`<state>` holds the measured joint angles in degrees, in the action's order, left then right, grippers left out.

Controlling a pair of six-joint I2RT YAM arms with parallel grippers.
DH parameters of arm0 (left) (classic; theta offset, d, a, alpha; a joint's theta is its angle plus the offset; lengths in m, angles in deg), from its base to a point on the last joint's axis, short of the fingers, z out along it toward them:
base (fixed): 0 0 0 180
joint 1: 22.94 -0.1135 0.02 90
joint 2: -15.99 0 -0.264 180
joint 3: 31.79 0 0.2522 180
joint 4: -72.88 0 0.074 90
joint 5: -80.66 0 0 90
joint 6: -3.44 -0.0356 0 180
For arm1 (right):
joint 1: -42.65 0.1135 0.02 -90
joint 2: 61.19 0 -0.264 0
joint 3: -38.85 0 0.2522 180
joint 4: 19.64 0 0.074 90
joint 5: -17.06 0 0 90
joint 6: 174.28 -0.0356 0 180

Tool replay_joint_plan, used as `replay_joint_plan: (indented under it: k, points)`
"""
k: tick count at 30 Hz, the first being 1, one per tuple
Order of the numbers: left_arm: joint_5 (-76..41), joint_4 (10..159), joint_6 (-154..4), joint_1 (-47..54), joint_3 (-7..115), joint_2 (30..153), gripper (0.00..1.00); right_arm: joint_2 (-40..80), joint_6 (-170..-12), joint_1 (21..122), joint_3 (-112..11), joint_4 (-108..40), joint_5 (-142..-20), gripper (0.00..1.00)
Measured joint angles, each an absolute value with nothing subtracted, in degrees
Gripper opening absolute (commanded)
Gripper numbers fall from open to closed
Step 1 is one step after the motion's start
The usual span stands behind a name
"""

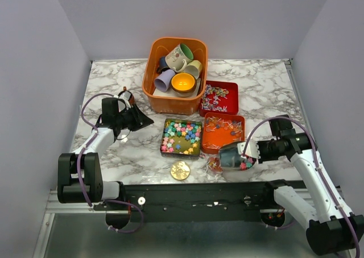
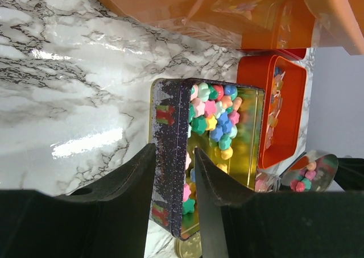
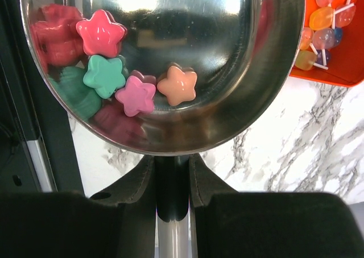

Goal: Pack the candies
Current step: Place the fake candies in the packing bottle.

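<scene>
A steel scoop (image 1: 232, 155) holds a few star-shaped candies (image 3: 108, 76), pink, green and peach. My right gripper (image 3: 172, 161) is shut on the scoop's handle, at the near right of the table (image 1: 250, 150). The scoop hangs over a clear plastic bag (image 1: 215, 164), just in front of an orange tray (image 1: 223, 134) of multicoloured lollipops (image 3: 321, 19). A gold tin (image 1: 182, 137) is partly filled with coloured star candies (image 2: 219, 119). A red tray (image 1: 220, 97) holds speckled wrapped sweets. My left gripper (image 1: 142, 119) is open and empty, left of the tin and apart from it; the tin's dark wall shows between its fingertips (image 2: 173, 150).
An orange basket (image 1: 174, 99) with several ceramic mugs stands at the back centre, touching the red tray. A round gold lid (image 1: 180, 170) lies near the front edge, in front of the tin. Grey walls close in the marble table (image 1: 261, 82) on three sides.
</scene>
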<state>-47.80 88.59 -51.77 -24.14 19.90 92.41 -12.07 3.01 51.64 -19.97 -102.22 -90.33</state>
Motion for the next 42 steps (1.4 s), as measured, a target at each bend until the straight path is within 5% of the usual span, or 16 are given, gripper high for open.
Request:
replay_joint_plan:
  k: [42]
  points:
    - [-47.8,83.65,-48.69,-24.51,19.05,92.74,0.43,-5.25,-0.95,65.91,-30.13,-104.53,-75.22,0.01]
